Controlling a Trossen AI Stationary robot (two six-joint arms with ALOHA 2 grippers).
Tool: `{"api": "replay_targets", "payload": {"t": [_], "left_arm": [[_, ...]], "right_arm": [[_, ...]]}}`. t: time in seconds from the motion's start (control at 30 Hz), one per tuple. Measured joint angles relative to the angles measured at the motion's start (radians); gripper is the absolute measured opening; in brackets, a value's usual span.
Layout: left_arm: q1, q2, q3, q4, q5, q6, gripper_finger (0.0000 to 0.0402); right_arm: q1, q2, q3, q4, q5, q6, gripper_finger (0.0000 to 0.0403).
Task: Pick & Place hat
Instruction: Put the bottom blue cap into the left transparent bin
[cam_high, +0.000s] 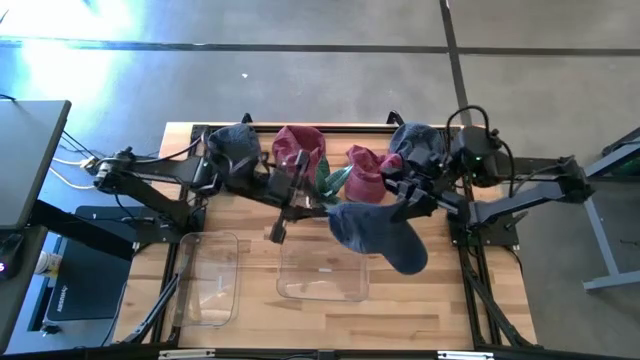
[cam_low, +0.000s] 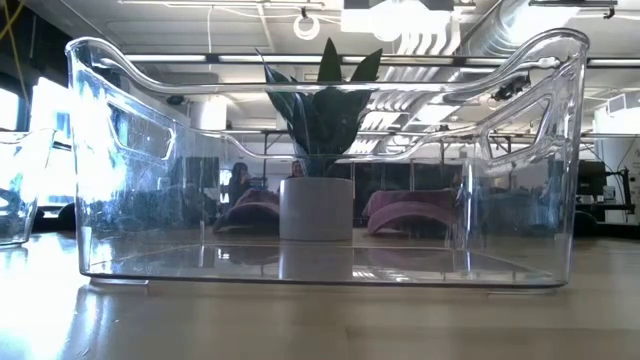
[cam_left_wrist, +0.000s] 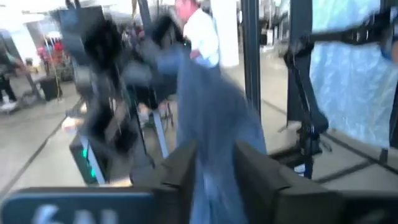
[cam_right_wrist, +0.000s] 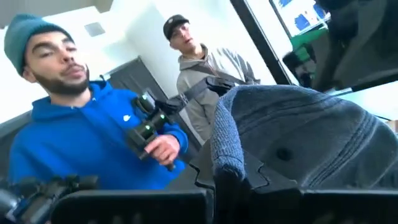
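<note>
Right end effector (cam_high: 408, 205): clenched on the blue-grey hat (cam_high: 375, 232), fabric pinched between its fingers (cam_right_wrist: 233, 180).
Left end effector (cam_high: 300, 205): fingers (cam_left_wrist: 186, 168) parted around the hat's other edge.
Hat: hangs stretched between both arms, above the clear bin (cam_high: 322, 268).
Open room: second bin (cam_high: 208, 278) on the worktop (cam_high: 400, 310).

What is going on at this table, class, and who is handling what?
Two dark robot arms are handling a blue-grey cloth hat above a clear plastic bin on the wooden table. The right gripper is shut on the hat's edge. The left gripper has hat fabric between its fingers. More hats, maroon and dark blue, lie behind. The bin holds nothing yet.
</note>
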Motion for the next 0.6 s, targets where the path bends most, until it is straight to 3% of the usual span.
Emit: {"api": "replay_targets", "payload": {"t": [0.17,0.3,0.6], "left_arm": [[-0.001,0.031,0.103,-0.089,0.009,0.009,0.022],[0.013,0.041,0.113,-0.165,-0.013,-0.012,0.0277],[0.032,0.122,0.106,-0.191,0.076,-0.105,0.0294]], "right_arm": [[0.001,0.069,0.052,0.01,-0.071,-0.009,0.0013],[0.003,0.094,0.073,0.011,-0.106,-0.043,0.0007],[0.003,0.089,0.075,0.024,-0.122,-0.069,0.0013]]}}
